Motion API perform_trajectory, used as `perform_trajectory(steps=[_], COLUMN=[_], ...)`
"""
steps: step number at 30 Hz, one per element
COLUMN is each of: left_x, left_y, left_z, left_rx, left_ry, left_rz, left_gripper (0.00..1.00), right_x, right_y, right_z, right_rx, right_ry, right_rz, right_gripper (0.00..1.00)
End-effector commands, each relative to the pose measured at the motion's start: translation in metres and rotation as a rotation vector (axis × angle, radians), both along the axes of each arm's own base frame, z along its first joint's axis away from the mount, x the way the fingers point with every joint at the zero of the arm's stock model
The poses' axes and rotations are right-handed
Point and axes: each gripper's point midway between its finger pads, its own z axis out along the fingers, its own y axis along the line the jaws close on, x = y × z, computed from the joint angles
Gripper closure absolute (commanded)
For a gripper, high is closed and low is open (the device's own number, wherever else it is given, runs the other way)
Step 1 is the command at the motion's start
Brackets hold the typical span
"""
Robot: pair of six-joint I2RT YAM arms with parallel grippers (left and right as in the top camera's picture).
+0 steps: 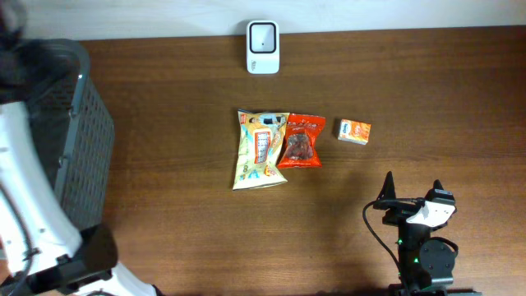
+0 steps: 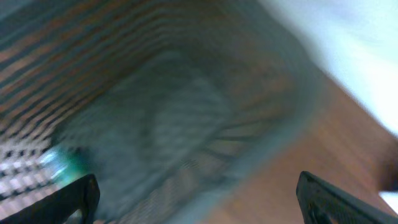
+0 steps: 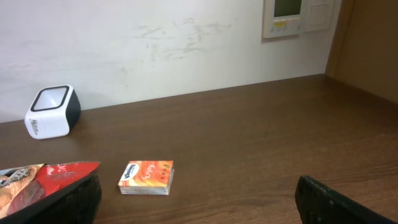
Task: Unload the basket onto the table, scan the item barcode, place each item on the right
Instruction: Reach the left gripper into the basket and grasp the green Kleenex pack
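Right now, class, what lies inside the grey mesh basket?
Looking in from the left wrist view, the basket shows a small green object near one wall, too blurred to identify. Motion blur hides the rest.

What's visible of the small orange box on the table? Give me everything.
The orange box is small, flat and rectangular, apparently cardboard or a wrapped pack. Its top is orange with a white-and-blue logo at one end, and its side edge looks pale. It seems closed and undamaged, and no barcode shows. It lies flat, slightly skewed, on the brown wooden table, to the right of the red snack pouch and clear of it. Only the table touches it.
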Motion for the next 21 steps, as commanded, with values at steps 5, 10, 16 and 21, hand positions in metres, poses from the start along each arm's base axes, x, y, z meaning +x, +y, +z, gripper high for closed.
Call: perform_trajectory(steps=[5,10,16,21], left_x=[-0.069,-0.104,-0.112,-0.115], left_y=[0.078,0.1,0.114,0.121], left_z=[-0.025,-0.092,-0.162,-0.216], left_rx=[-0.072,-0.192,-0.248,-0.26], left_ry=[0.074,0.246,0.331,0.353], left_rz=[0.307,0.459,0.512,0.53], left_gripper=[0.01,0.01,0.01,0.01], right_x=[0.0,0.0,0.0,0.0], right_y=[0.001,0.001,0.001,0.001], right_z=[-0.004,-0.004,-0.004,-0.004], right_rx=[0.008,0.008,0.008,0.008], right_ry=[0.007,0.007,0.007,0.007], right_rz=[0.003,0.003,0.003,0.003], right_gripper=[0.02,0.02,0.02,0.02])
